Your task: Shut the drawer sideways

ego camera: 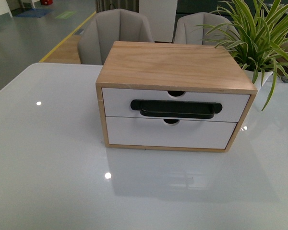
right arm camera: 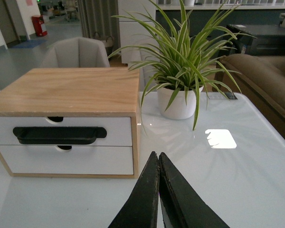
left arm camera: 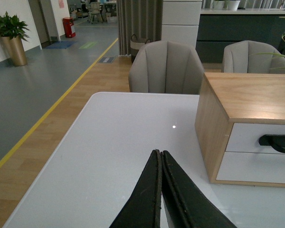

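Neither arm showed in the front view. In its own wrist view the left gripper (left arm camera: 160, 156) had its two black fingers pressed together — tips touching, holding nothing. The right gripper (right arm camera: 158, 157) looked the same in its wrist view — fingers closed flat against each other.

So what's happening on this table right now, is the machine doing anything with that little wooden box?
Nothing is touching it at the moment. The wooden box sits on the white table beside a potted plant. Its upper drawer, the one with the black bar handle, looks pushed in, about flush with the frame. Both arms hang back: the left gripper and right gripper are shut and empty, pointing toward the box from either side.
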Available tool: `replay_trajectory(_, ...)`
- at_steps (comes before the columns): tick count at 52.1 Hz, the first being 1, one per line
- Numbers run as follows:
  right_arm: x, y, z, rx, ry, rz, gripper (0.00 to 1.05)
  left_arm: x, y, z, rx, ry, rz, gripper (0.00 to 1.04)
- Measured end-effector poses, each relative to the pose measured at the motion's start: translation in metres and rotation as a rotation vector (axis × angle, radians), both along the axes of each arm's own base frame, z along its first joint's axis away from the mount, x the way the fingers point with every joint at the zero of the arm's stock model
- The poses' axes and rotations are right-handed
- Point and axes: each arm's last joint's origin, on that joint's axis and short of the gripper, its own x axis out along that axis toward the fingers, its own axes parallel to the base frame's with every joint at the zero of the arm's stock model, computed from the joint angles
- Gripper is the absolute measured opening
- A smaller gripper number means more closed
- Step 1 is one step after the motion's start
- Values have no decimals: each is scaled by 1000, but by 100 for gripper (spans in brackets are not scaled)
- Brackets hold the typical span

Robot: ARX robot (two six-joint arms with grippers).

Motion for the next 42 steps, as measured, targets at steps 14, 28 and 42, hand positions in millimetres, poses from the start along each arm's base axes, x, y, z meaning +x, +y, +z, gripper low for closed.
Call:
replay_trajectory(14, -10, 0, -5, 0, 35, 1, 2, -7, 0, 0, 0, -1, 0, 2)
replay_trajectory(28, -15, 0, -3, 0, 6, -2, 2, -19, 0, -5, 0, 32, 0, 2)
replay_trajectory(42, -15, 0, -3, 0, 5, -2, 2, -23, 0, -3, 0, 5, 0, 2)
